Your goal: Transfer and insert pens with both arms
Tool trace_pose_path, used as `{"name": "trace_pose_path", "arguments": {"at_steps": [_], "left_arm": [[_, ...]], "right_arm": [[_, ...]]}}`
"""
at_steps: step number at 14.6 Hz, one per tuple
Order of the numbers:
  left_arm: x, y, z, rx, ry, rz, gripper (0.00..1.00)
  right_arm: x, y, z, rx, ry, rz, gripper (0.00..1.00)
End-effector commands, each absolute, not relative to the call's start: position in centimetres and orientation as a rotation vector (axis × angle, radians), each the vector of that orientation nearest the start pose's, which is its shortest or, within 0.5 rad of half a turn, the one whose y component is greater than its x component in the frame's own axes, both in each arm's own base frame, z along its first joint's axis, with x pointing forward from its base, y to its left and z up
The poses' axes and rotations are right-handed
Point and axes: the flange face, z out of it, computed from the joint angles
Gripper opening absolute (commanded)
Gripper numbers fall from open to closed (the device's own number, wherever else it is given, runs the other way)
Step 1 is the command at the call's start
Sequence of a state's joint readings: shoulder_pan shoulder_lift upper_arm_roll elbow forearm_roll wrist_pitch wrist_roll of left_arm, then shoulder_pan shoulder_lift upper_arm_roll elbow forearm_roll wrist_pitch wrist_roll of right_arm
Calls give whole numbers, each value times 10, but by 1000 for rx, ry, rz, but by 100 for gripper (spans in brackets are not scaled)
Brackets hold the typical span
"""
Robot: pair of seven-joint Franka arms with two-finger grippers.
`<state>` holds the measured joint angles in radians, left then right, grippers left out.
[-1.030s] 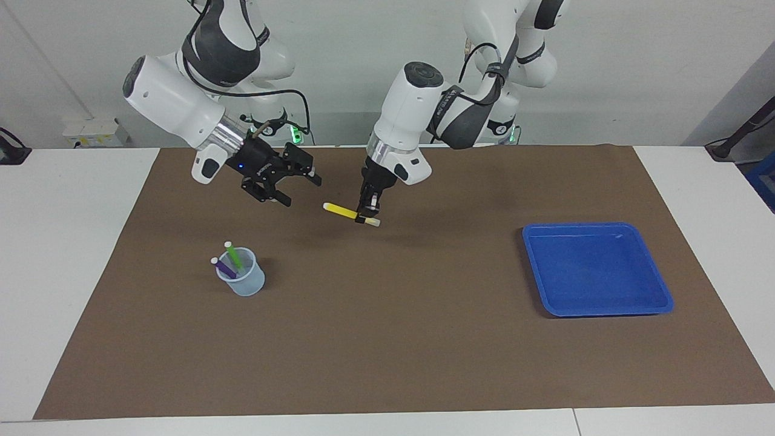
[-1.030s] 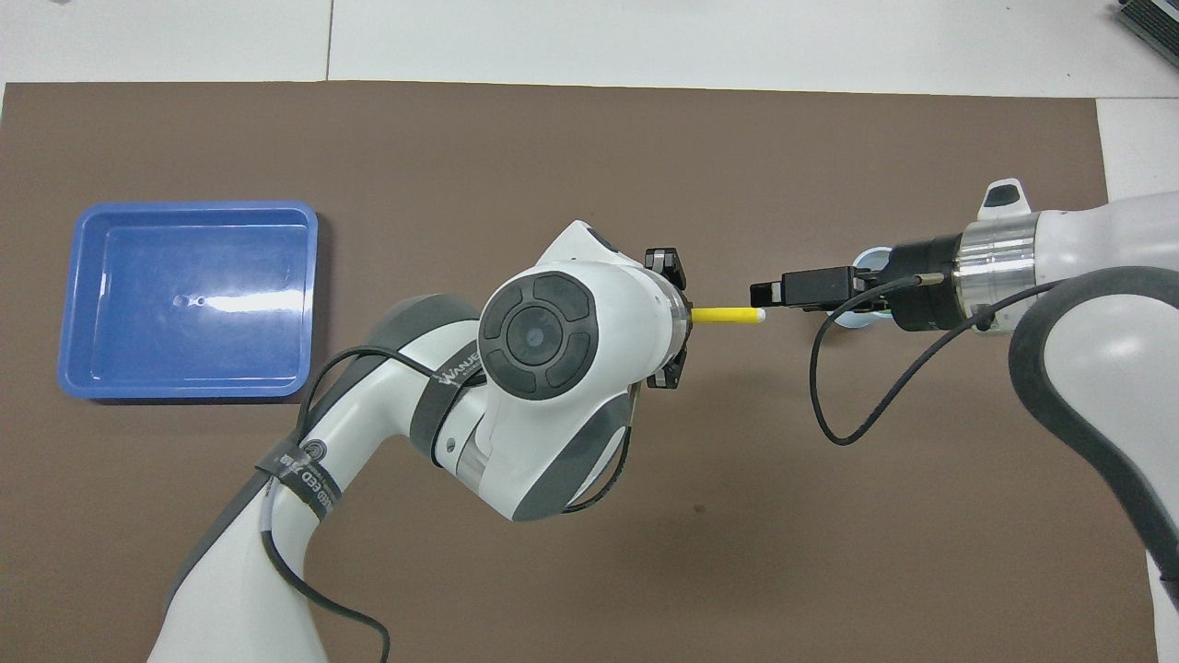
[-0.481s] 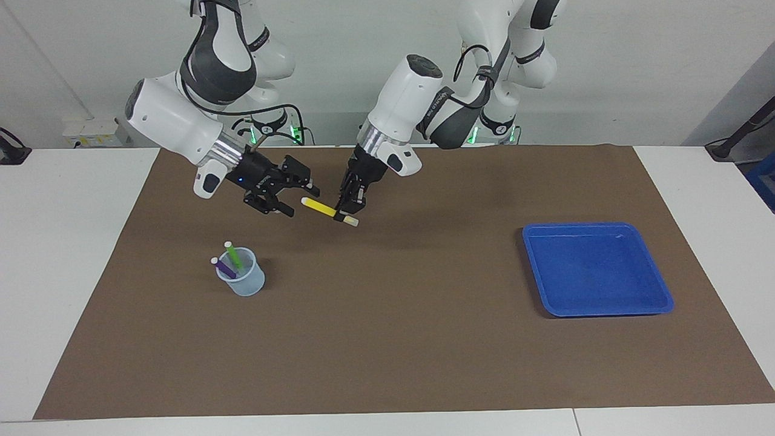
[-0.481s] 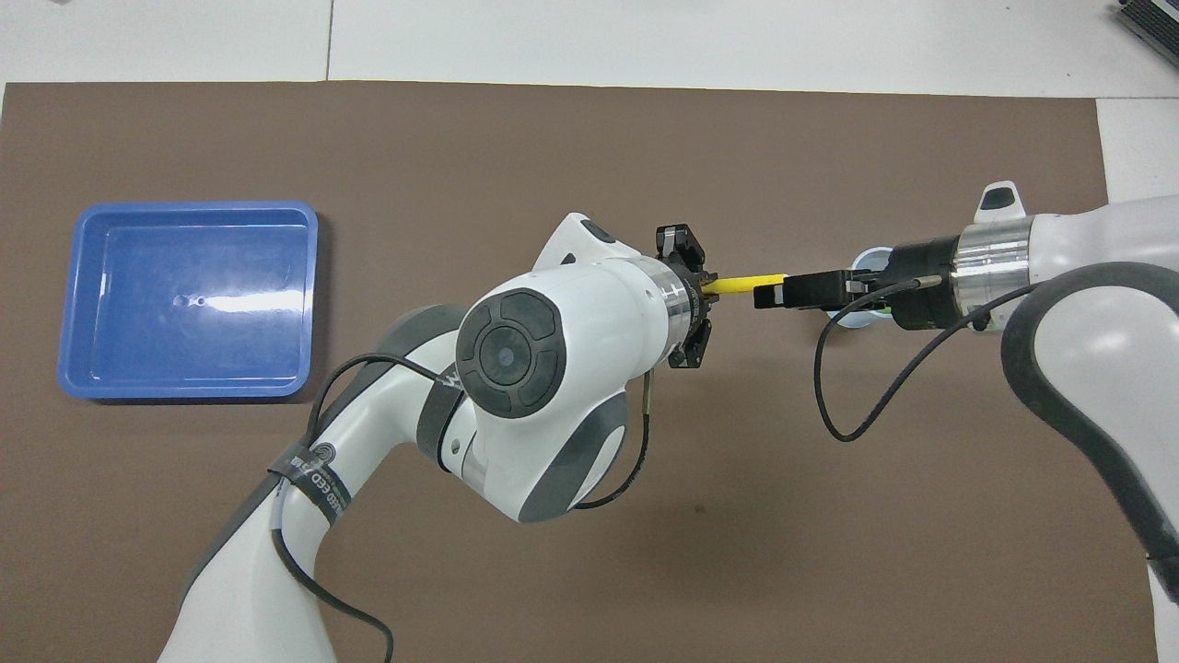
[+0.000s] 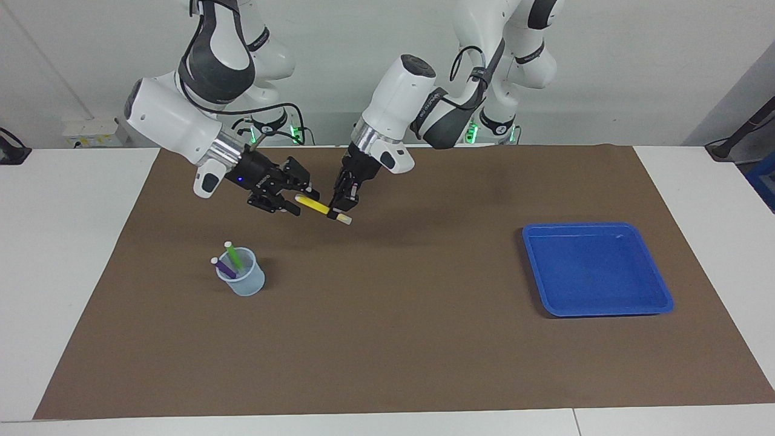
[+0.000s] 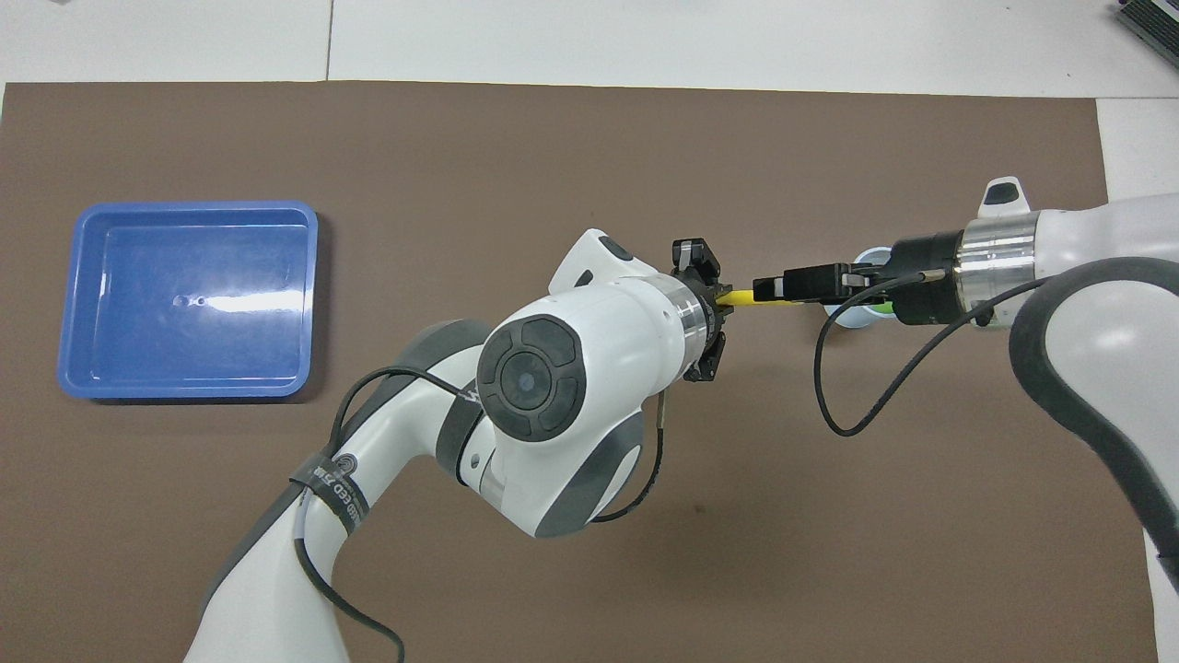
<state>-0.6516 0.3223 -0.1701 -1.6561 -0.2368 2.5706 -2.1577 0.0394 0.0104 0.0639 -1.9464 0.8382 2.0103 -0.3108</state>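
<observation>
1. Facing view: the left tool is clamped on the yellow pen near its whitish end, holding it tilted in the air above the brown mat.
2. The right tool has its fingers around the pen's other end; I cannot tell whether they press on it.
3. Nearer the camera than that handover, a pale blue cup stands on the mat with the green pen and purple pen leaning inside.
4. Toward the left arm's end of the desk lies a blue tray.
5. Overhead view: the left arm's wrist hides its tool's fingertips, so only a short yellow stretch shows between both tools.
6. The right tool covers most of the cup, whose pens barely show here.
7. The tray appears whole.
</observation>
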Motion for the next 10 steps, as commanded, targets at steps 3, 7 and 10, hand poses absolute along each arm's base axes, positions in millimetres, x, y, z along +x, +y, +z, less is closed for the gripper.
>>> {"name": "trace_pose_path", "arguments": {"at_steps": [3, 7, 10], "left_arm": [[482, -497, 493, 1799, 1737, -248, 0], [483, -496, 492, 1788, 1737, -246, 0], [484, -495, 491, 1784, 1738, -244, 0]], "right_arm": [[574, 102, 498, -2361, -51, -181, 47], [574, 103, 498, -2362, -53, -182, 33], [574, 104, 498, -2363, -55, -184, 18]]}}
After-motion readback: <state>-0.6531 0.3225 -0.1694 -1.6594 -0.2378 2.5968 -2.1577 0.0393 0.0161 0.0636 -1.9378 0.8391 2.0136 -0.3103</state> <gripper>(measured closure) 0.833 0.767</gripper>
